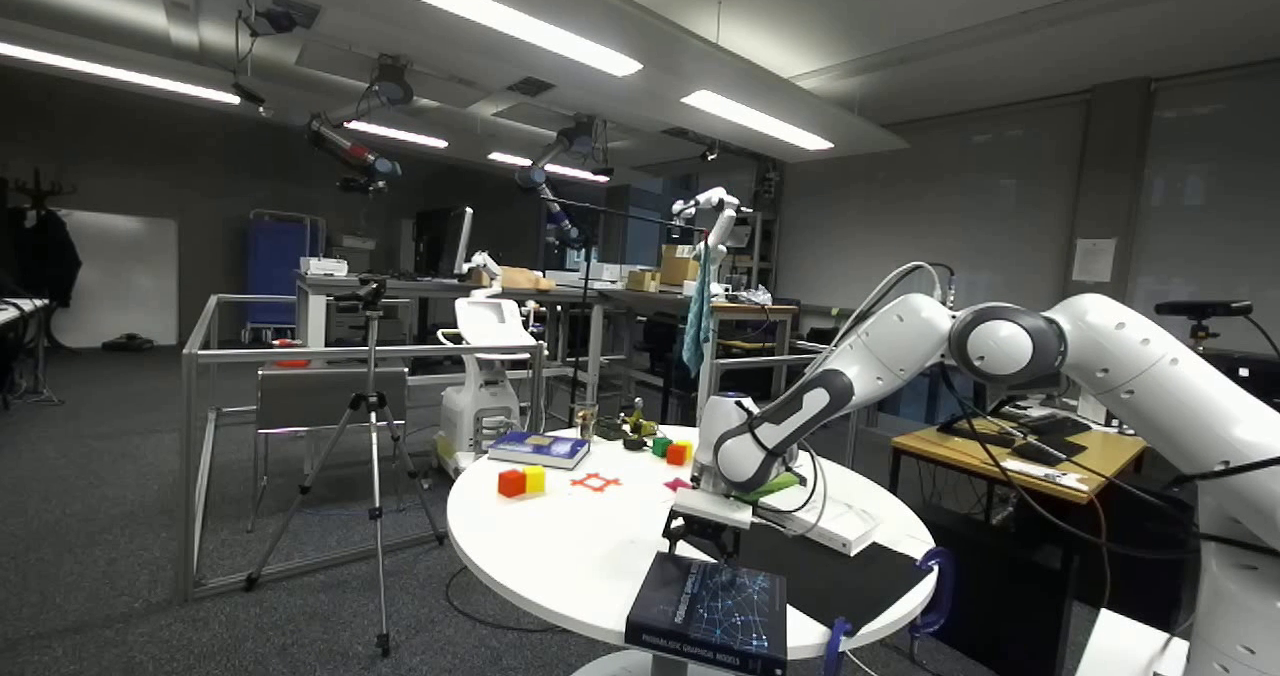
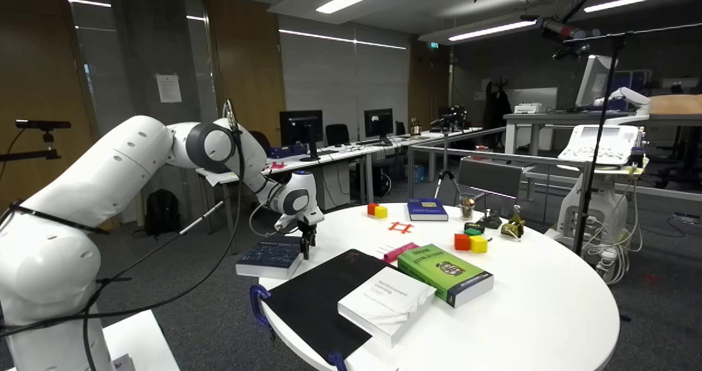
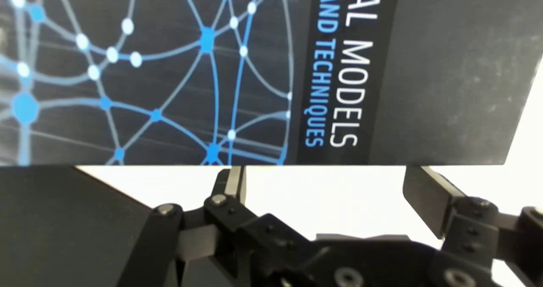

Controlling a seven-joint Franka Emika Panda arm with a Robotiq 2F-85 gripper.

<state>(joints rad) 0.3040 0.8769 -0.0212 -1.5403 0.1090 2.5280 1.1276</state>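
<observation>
My gripper (image 1: 700,548) points down at the inner long edge of a thick dark book with a blue network pattern (image 1: 735,601). The gripper (image 2: 308,245) and the book (image 2: 270,254) also show in an exterior view. The book lies flat and juts past the rim of the round white table (image 2: 548,305). In the wrist view, the gripper (image 3: 324,176) is open, its fingers wide apart with nothing between them. Its fingertips are hidden by the edge of the dark book (image 3: 191,87). I cannot tell whether they touch it.
A black mat (image 2: 323,299) lies beside the gripper, with a white book (image 2: 386,299) partly on it. A green book (image 2: 439,272), pink piece (image 2: 400,252), orange lattice (image 2: 400,228), blue book (image 2: 428,211) and coloured cubes (image 2: 470,243) lie farther off. Purple clamps (image 1: 935,591) grip the rim.
</observation>
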